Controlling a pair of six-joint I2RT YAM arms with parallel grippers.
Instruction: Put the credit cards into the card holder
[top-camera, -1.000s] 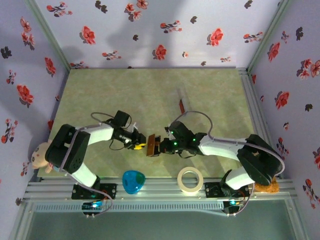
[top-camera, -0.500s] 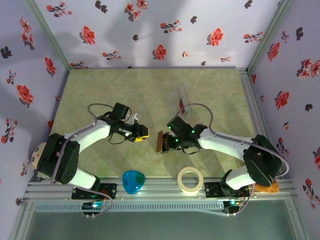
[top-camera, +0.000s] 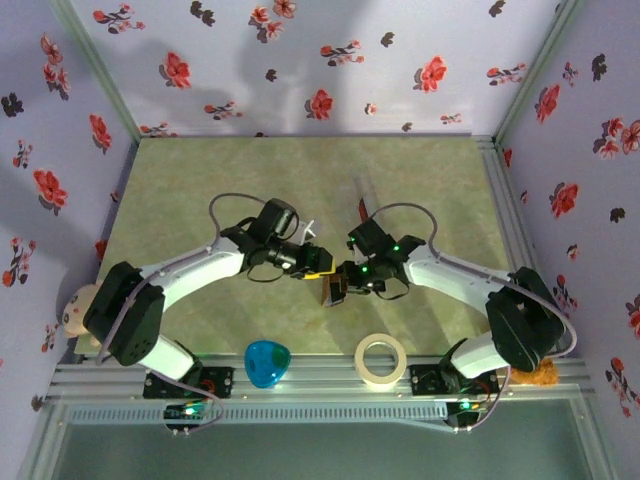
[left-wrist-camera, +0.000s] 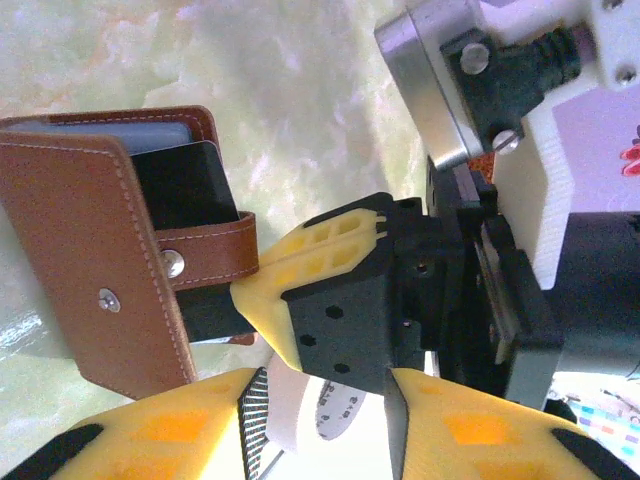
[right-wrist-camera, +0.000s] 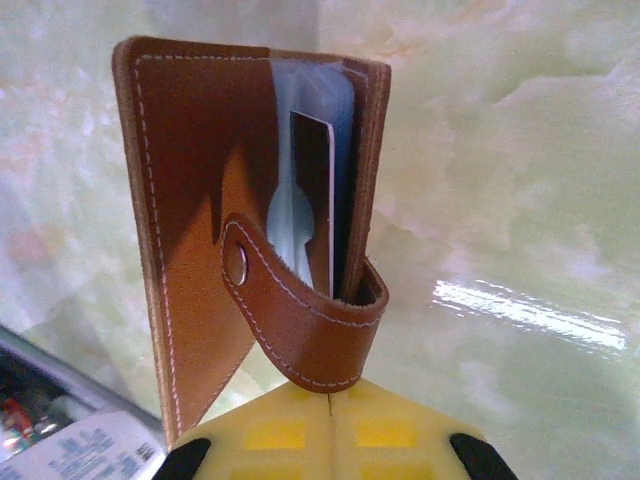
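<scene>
Right end effector (right-wrist-camera: 330, 415) is clamped shut on the strap end of the card holder (right-wrist-camera: 190, 180), holding it open and upright above the middle of the desk (top-camera: 200, 190), slightly toward the near edge. A dark card (right-wrist-camera: 312, 200) sits in its pocket. Just beside it, the left end effector (left-wrist-camera: 315, 380) has its fingers spread apart. A white labelled piece between them is possibly background.
</scene>
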